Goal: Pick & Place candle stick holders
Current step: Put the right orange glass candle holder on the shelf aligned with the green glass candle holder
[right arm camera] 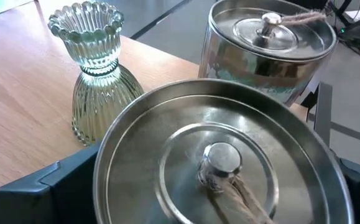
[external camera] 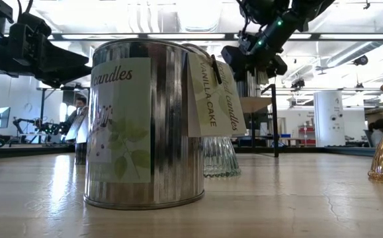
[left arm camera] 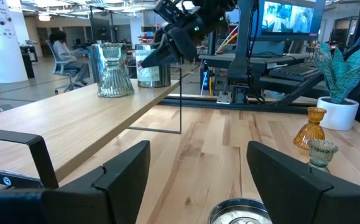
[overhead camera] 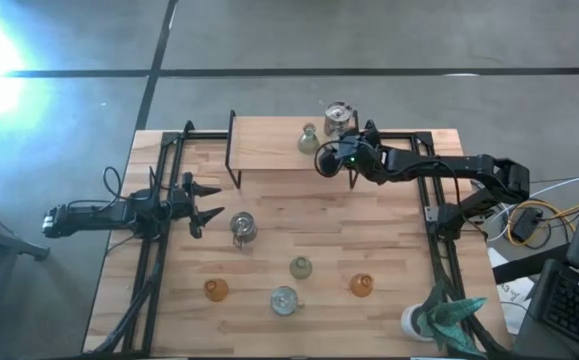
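A lidded silver candle tin (right arm camera: 220,162) is between the open fingers of the right gripper (overhead camera: 331,160); its contents are hidden. The left gripper (overhead camera: 201,200) is held apart.

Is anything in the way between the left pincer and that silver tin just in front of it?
Nothing visible. The left pincer is open, and the silver tin stands just ahead of it on bare table, apart from the other holders.

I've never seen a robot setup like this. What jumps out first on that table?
Probably the right arm's fingers spread around a shiny silver candle tin over the raised wooden shelf at the table's far side, beside a ribbed pale green glass holder and a second tin. Nearer the front, amber holders and a teal plant in a white pot add colour, while the left arm waits at the left edge.
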